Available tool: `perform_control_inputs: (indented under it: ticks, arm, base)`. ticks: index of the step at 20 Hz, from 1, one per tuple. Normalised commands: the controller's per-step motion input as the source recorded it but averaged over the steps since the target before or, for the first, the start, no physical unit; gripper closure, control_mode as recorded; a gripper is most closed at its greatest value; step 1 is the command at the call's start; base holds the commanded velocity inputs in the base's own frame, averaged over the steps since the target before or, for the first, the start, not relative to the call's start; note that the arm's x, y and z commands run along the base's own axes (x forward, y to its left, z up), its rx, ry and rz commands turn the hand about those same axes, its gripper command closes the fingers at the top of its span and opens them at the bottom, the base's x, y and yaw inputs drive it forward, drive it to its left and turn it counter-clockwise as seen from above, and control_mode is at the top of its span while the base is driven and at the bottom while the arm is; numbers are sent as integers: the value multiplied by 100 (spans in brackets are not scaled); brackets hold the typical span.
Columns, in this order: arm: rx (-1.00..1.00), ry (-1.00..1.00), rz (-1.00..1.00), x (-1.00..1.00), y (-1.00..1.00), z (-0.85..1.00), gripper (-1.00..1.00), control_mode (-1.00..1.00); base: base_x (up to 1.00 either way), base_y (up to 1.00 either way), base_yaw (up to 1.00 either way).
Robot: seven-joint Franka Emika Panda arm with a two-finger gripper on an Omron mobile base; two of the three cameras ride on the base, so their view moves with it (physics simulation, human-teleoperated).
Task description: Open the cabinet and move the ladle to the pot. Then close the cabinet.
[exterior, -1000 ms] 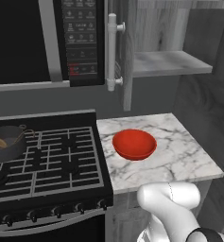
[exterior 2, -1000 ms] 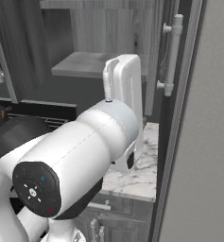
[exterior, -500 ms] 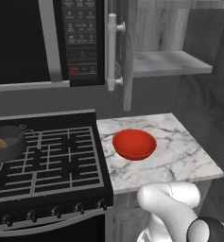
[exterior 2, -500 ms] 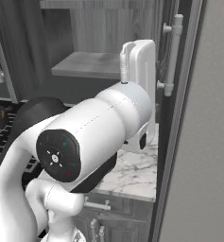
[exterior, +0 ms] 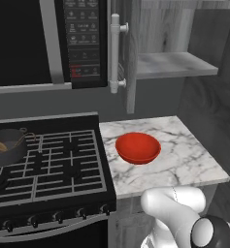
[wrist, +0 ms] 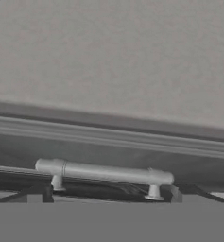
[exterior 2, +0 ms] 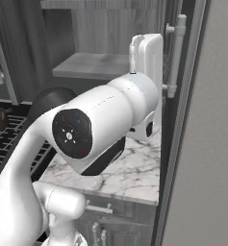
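The ladle (exterior: 0,145) lies in the pot (exterior: 8,147) (cabinet (exterior: 132,53) doors open); the claw's jaws are spread wide, holding nothing.

Microwave panel (exterior: 82,36) lettering seemingly illegible

The left base view looked forward and down from behind the arm's left; the right base view did so from its right. Both shared the countertop (exterior: 184,160) and the open cabinet (exterior 2: 101,62). The hand view faced a door handle (wrist: 104,172) closely.
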Motion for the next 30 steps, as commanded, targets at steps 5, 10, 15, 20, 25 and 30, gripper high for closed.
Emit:
perform_control_inputs:
  ticks: [5, 10, 15, 20, 25, 30]
  arm:
    - [0, -1, -4, 27, -8, 0, -100, -100]
    - [0, -1, -2, 27, -5, 0, -100, -100]
    - [0, -1, -1, 34, 0, 0, -100, -100]
    - [2, 0, -1, 28, -2, 0, -100, -100]
    - [3, 0, -1, 27, -6, 0, -100, -100]
    - [5, 0, 0, 32, 0, -2, -100, -100]
  base:
    - [0, 0, 0]
    - [0, 0, 0]
    - [0, 0, 0]
    - [0, 0, 0]
    - [0, 0, 0]
    - [0, 0, 0]
